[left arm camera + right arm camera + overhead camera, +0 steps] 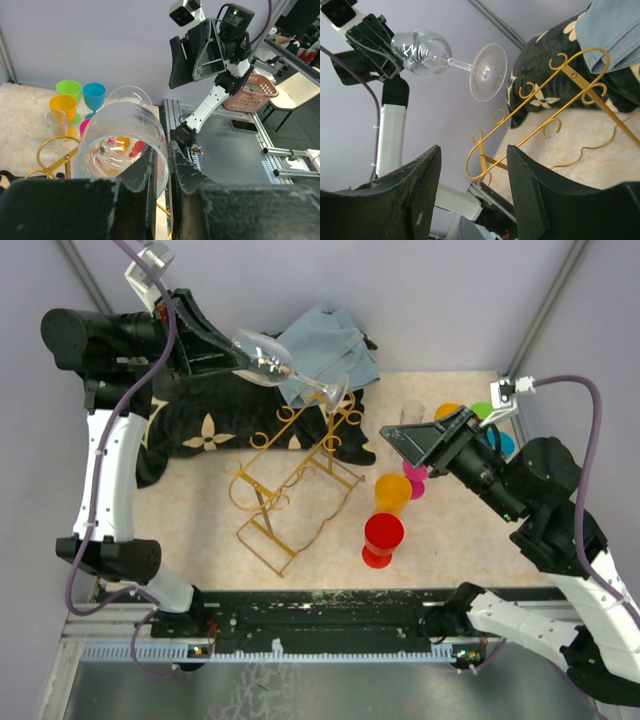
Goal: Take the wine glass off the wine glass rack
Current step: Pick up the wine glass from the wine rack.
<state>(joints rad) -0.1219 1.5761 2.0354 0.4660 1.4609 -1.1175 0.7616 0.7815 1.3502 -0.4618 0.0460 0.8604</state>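
My left gripper is shut on the wine glass, holding it on its side in the air at the back left. One finger sits inside the bowl and the other outside, pinching its wall at the rim. The stem and foot point right, over the far scroll ends of the gold wine glass rack. In the right wrist view the foot hangs apart from the rack's wires. My right gripper is open and empty, right of the rack and facing it.
Red, orange and pink plastic goblets and a clear glass stand right of the rack, under my right gripper. A black patterned cloth and a blue-grey cloth lie behind the rack.
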